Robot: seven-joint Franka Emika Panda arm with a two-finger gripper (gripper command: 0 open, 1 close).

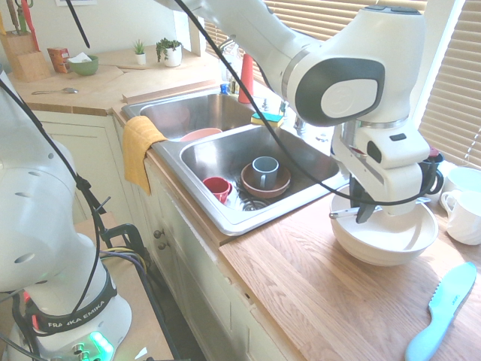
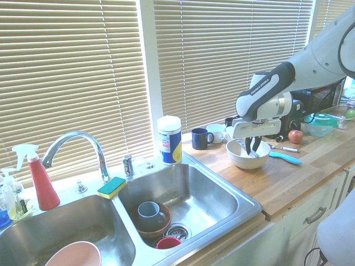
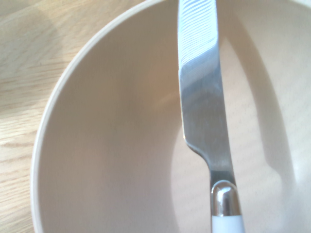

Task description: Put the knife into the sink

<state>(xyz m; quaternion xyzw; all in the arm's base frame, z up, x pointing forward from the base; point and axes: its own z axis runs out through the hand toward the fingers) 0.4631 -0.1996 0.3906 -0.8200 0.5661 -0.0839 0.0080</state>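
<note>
Slim silver metal knife (image 3: 201, 97) lies across white round bowl (image 1: 383, 241) on wooden table (image 1: 316, 293) — tool (image 1: 366, 209) closing on it. Lift straight, carry level to steel two-basin sink (image 1: 301, 150) — avoid tipping bowl.

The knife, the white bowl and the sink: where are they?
knife (image 3: 201, 97): wrist view, on the blade's flat.
white bowl (image 1: 385, 252): first exterior view, on its outer wall.
sink (image 2: 219, 191): second exterior view, on a basin's bare inner wall.

The silver knife (image 3: 201, 107) is showing a striped blade, lying in the white bowl (image 1: 383, 242) beside a light-blue plastic knife (image 1: 445, 312).
</note>
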